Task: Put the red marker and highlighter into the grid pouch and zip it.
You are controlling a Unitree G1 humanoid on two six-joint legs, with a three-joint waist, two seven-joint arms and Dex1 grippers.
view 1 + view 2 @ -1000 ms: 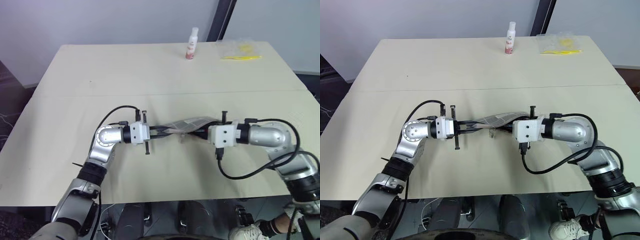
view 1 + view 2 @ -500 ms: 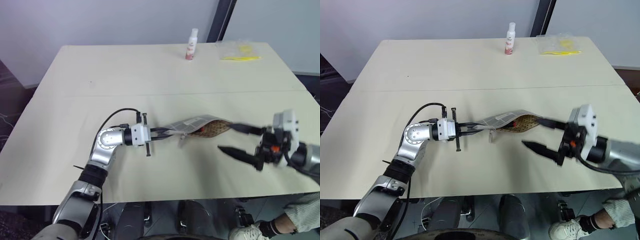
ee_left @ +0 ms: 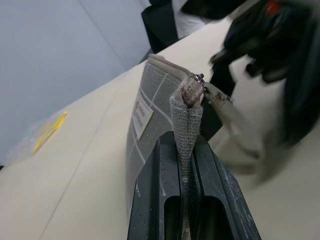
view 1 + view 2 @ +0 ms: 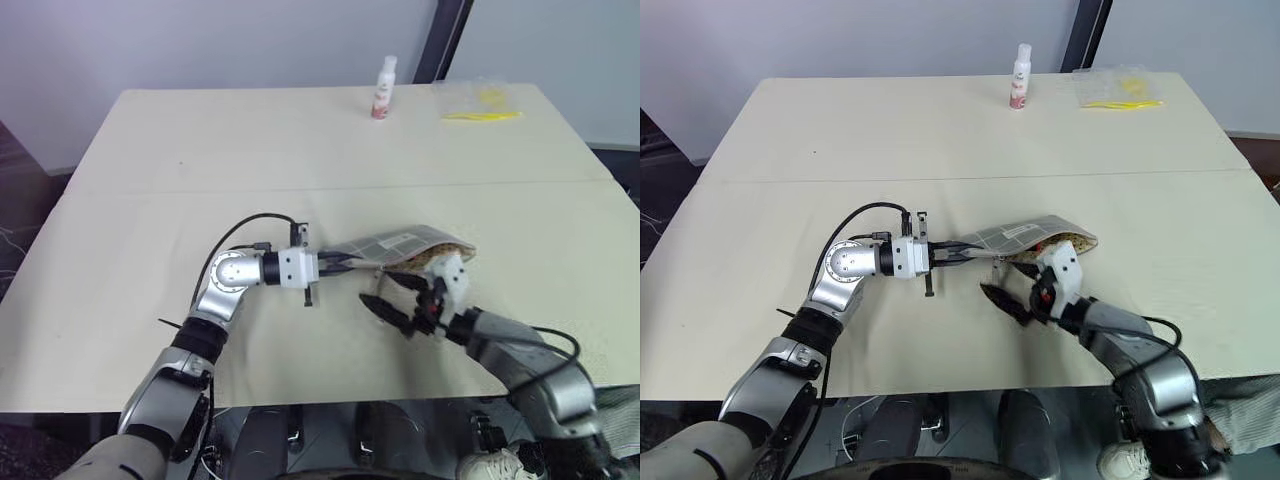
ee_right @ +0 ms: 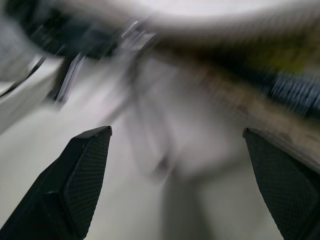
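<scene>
Beige table (image 4: 200, 140), grey wall; left gripper (image 4: 335, 264) clamps grid pouch (image 4: 400, 245); right gripper (image 4: 392, 297) spread.

A plain lab or test room. A wide beige tabletop (image 4: 300, 130) stands against bare pale grey walls (image 4: 200, 40) with a dark vertical post (image 4: 450, 35). At the tabletop's far edge stand a small white bottle (image 4: 384, 88) and a clear plastic bag (image 4: 478, 102).
</scene>
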